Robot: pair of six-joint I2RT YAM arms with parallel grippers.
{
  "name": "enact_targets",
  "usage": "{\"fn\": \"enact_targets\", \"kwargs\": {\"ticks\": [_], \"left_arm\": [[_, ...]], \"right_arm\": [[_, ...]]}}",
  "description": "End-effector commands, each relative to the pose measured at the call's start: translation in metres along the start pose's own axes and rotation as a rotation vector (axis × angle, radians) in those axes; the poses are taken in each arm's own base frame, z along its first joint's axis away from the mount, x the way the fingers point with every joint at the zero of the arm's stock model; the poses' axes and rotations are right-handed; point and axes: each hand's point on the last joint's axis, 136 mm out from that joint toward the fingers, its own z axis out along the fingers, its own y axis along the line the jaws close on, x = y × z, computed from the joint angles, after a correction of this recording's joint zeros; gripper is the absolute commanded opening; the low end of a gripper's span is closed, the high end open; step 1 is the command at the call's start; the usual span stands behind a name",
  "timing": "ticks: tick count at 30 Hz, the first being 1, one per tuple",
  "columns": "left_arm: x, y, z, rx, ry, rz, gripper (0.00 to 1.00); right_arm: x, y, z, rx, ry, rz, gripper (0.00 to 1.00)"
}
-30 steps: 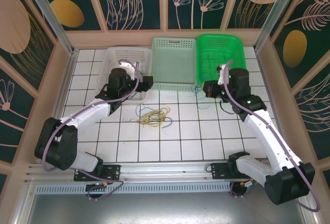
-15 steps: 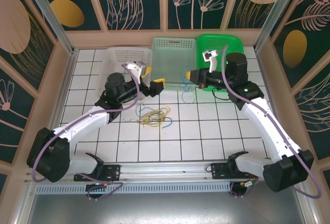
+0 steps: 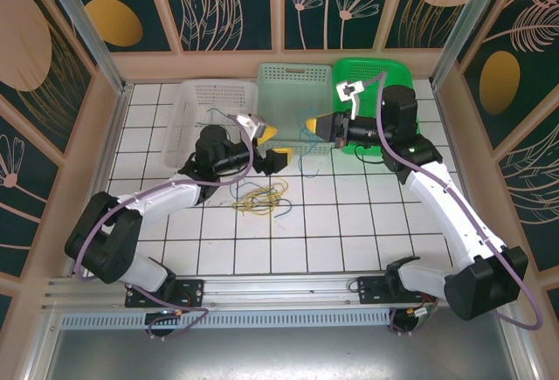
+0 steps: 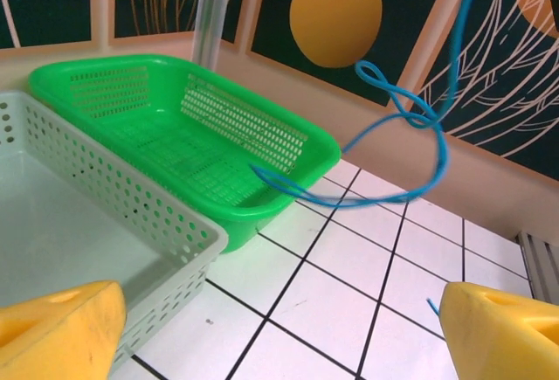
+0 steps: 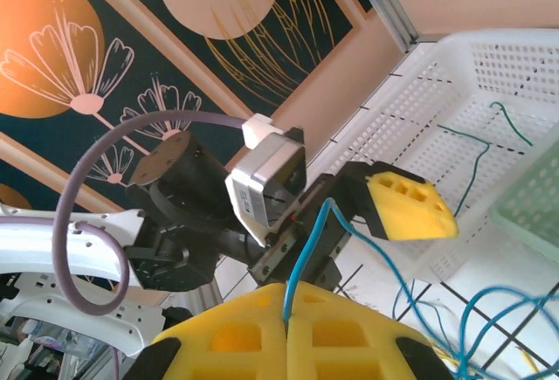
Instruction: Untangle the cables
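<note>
The right gripper [image 3: 313,124] is clenched on one blue cable [image 5: 303,258], which dangles ahead of the left gripper [image 3: 274,140], whose two yellow fingers are spread wide and hold nothing. Below both grippers, one yellow cable [image 3: 258,198] lies tangled on the table [image 3: 349,223]. Three baskets stand beyond them: a white basket [image 3: 194,92], a pale green basket [image 3: 295,70] and a bright green basket [image 3: 371,65].

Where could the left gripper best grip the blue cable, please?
Probably the single strand of the blue cable under the shut right gripper, above its loop, coming from the left with the open left gripper: it hangs free, clear of the pile.
</note>
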Motion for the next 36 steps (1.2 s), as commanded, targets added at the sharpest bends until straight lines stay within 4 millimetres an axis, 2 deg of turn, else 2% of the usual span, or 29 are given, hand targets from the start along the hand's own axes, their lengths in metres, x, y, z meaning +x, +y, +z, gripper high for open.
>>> {"fn": "enact_targets", "kwargs": {"ticks": [1,6,22,24,30,33,36], "left_arm": [[-0.027,-0.013,0.006,0.067,-0.082,0.033,0.92],[-0.038,-0.008,0.003,0.041,-0.166,-0.047,0.93],[-0.046,-0.004,0.022,0.091,-0.146,-0.27,0.93],[-0.045,-0.006,0.026,0.127,-0.135,-0.34,0.9],[-0.037,-0.005,0.028,0.166,-0.142,-0.527,0.72],[-0.034,-0.003,0.03,0.188,-0.139,-0.634,0.7],[-0.045,-0.01,0.024,0.237,-0.186,-0.687,0.7]], "right_arm": [[-0.006,0.013,0.001,-0.05,-0.009,-0.032,0.0],[-0.007,0.013,0.001,-0.053,-0.012,-0.031,0.0],[-0.007,0.009,0.003,-0.035,-0.019,-0.028,0.0],[-0.008,0.007,0.003,-0.027,-0.023,-0.029,0.0],[-0.015,0.004,0.0,0.015,-0.058,-0.049,0.0],[-0.017,0.002,-0.001,0.041,-0.074,-0.059,0.0],[-0.017,-0.001,-0.002,0.059,-0.08,-0.061,0.0]]}}
